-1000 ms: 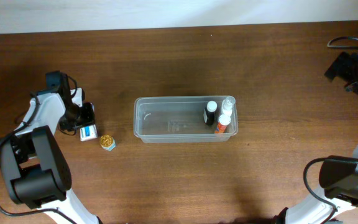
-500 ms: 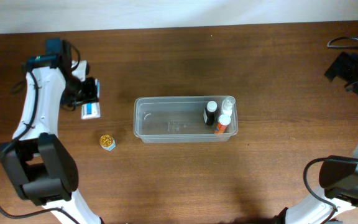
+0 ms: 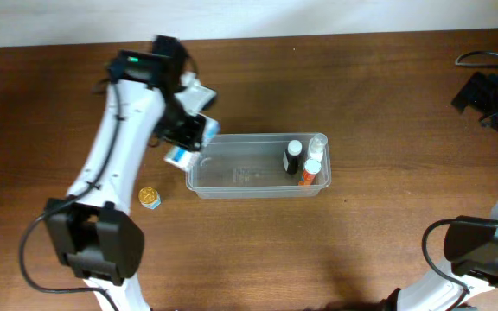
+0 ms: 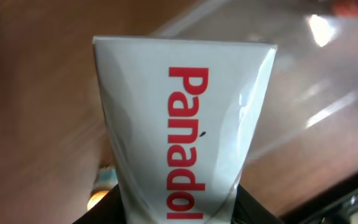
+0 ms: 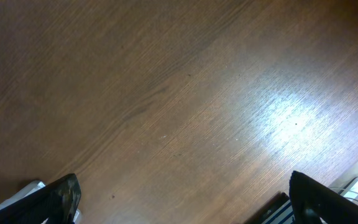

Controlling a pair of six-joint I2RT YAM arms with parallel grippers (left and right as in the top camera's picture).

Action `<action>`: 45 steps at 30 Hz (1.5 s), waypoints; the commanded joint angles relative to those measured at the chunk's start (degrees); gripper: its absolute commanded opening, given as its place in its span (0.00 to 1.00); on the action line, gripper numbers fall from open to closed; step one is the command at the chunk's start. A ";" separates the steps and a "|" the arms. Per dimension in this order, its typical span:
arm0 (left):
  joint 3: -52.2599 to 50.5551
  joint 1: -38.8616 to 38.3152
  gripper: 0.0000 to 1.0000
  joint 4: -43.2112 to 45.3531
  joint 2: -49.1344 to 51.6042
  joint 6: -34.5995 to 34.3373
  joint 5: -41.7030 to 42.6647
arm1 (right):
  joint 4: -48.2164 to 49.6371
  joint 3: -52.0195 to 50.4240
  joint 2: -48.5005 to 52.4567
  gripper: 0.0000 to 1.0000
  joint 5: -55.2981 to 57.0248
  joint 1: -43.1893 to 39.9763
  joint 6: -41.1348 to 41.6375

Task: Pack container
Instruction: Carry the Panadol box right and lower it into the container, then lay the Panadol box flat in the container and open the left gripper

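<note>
The clear container (image 3: 240, 177) lies mid-table with three small bottles (image 3: 305, 160) standing at its right end. My left gripper (image 3: 187, 142) is shut on a small white-and-blue Panadol box (image 3: 180, 157) and holds it above the container's left rim. In the left wrist view the box (image 4: 182, 130) fills the frame, white with red lettering, and the container's clear edge (image 4: 328, 112) shows behind it. My right gripper (image 5: 182, 205) is open and empty over bare wood at the table's right side.
A small round gold-lidded jar (image 3: 150, 197) sits on the table left of the container. Black cables and gear (image 3: 491, 91) lie at the far right edge. A striped object (image 5: 278, 211) shows at the bottom of the right wrist view.
My left arm has lifted the box from the table's left side and carried it right, up to the container's left end. The gold-lidded jar and the right arm have not moved.
</note>
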 commanded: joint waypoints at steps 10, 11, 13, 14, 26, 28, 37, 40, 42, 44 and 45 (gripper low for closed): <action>-2.27 -14.27 0.42 1.55 0.48 28.44 0.72 | -0.11 0.83 -1.03 0.98 0.28 -0.17 0.48; -3.02 -14.53 0.42 2.25 0.48 29.90 0.35 | -0.13 0.83 -1.03 0.98 0.28 -0.17 0.48; -4.63 -14.71 0.42 4.50 0.48 31.36 -1.27 | -0.13 0.83 -1.03 0.98 0.28 -0.17 0.48; -5.38 -14.71 0.42 5.66 0.48 31.36 -2.19 | -0.13 0.83 -1.03 0.98 0.28 -0.17 0.48; -16.35 -14.69 0.41 16.98 0.52 36.72 -6.73 | -0.13 0.83 -1.03 0.98 0.28 -0.17 0.48; -17.92 -14.69 0.41 18.75 0.52 36.72 -6.73 | -0.13 0.83 -1.03 0.98 0.28 -0.17 0.48; -22.93 -14.69 0.41 25.57 0.52 36.74 -6.56 | -0.13 0.83 -1.03 0.98 0.28 -0.17 0.48; -23.98 -14.69 0.42 26.97 0.52 36.74 -4.81 | -0.13 0.83 -1.03 0.98 0.28 -0.17 0.48; -24.63 -14.69 0.42 28.15 0.52 36.76 -3.67 | -0.11 0.83 -1.03 0.98 0.28 -0.17 0.48; -25.09 -14.73 0.41 29.24 0.52 36.76 -3.65 | -0.13 0.83 -1.03 0.98 0.28 -0.17 0.48; -25.33 -14.73 0.42 29.66 0.52 36.76 -3.65 | -0.13 0.83 -1.03 0.98 0.28 -0.17 0.48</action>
